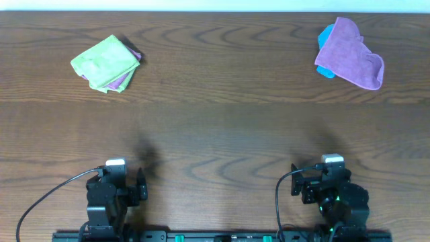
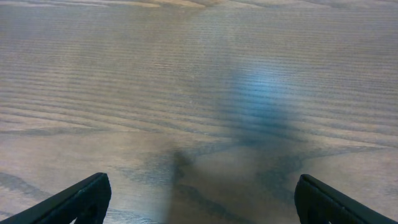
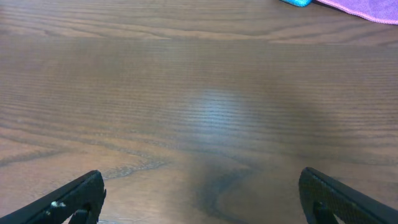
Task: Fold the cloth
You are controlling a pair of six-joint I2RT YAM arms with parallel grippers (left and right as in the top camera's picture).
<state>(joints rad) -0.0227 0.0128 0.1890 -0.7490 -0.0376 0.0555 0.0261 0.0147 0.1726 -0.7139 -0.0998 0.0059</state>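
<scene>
The cloth [image 1: 349, 54], a purple one, lay crumpled at the far right of the worktop [image 1: 222, 121], with one corner pointing toward the far edge and its near right part bunched into a rounded fold. It rested partly on a blue cloth [image 1: 325, 70], which showed only along its left side. At the far left, well apart from these, lay a lime-green cloth [image 1: 102, 60], roughly folded and turned at an angle, with a strip of purple fabric [image 1: 126, 79] peeking out beneath its right and near edges. Both arms sat at the near edge, the left arm [image 1: 111, 198] at the left and the right arm [image 1: 336, 198] at the right, each well apart from every cloth. The left gripper [image 2: 202, 190] was wide open and held nothing; its two dark fingers [image 2: 81, 199] sat at the lower corners of its wrist view, with wood grain and a soft shadow between them. The right gripper [image 3: 202, 186] was likewise spread wide and empty over bare worktop. In the right wrist view the near edge of the cloth appeared at the top right corner, far ahead of the fingers, with a sliver of the blue cloth just to its left. A black cable [image 1: 47, 202] looped from the left arm toward the near left corner.
</scene>
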